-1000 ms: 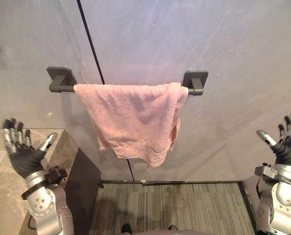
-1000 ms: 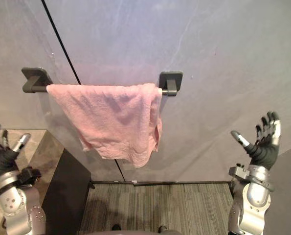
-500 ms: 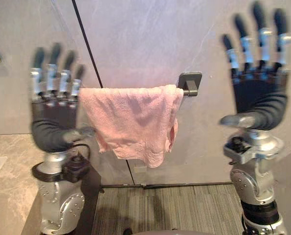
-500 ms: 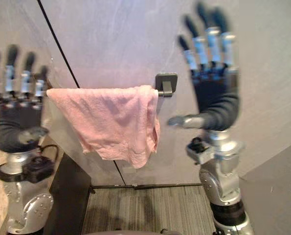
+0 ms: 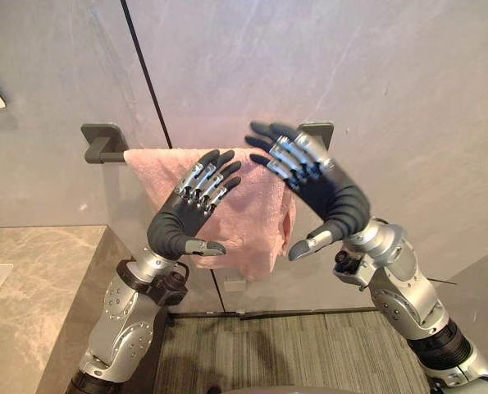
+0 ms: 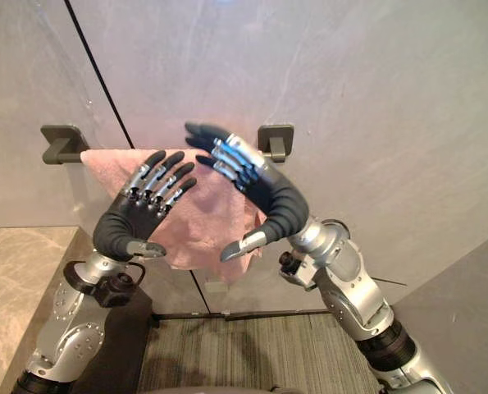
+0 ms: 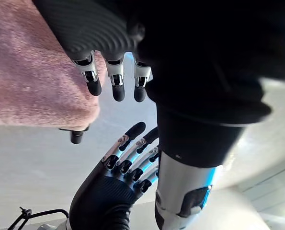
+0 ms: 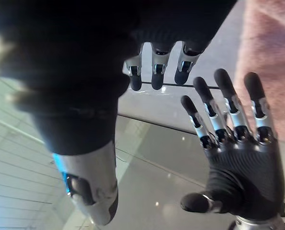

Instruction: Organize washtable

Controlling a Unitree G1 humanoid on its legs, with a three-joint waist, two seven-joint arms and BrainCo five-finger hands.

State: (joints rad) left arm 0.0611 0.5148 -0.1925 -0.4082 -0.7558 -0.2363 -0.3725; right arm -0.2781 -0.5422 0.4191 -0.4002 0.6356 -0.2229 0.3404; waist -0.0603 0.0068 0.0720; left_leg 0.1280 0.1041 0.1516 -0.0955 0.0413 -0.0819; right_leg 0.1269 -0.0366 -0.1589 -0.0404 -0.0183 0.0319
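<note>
A pink towel (image 5: pixel 256 215) hangs crumpled over a dark wall-mounted towel bar (image 5: pixel 101 141) on the grey wall. Both my hands are raised in front of it, fingers straight and spread, holding nothing. My left hand (image 5: pixel 188 217) covers the towel's left part, its back toward me. My right hand (image 5: pixel 319 187) is higher, over the towel's right edge and the bar's right bracket, fingers pointing left. In the left wrist view my fingers (image 7: pixel 116 81) hover beside the towel (image 7: pixel 32 81). In the right wrist view my fingers (image 8: pixel 154 67) point past the left hand (image 8: pixel 240 163).
A marble counter (image 5: pixel 30 279) with a dark side panel lies at the lower left. Striped grey flooring (image 5: pixel 293 353) runs along the wall's base. A black seam (image 5: pixel 145 74) runs down the wall behind the bar.
Both hands have come up from the sides and swung inward in front of the towel, fingers still spread. The towel hangs as before.
</note>
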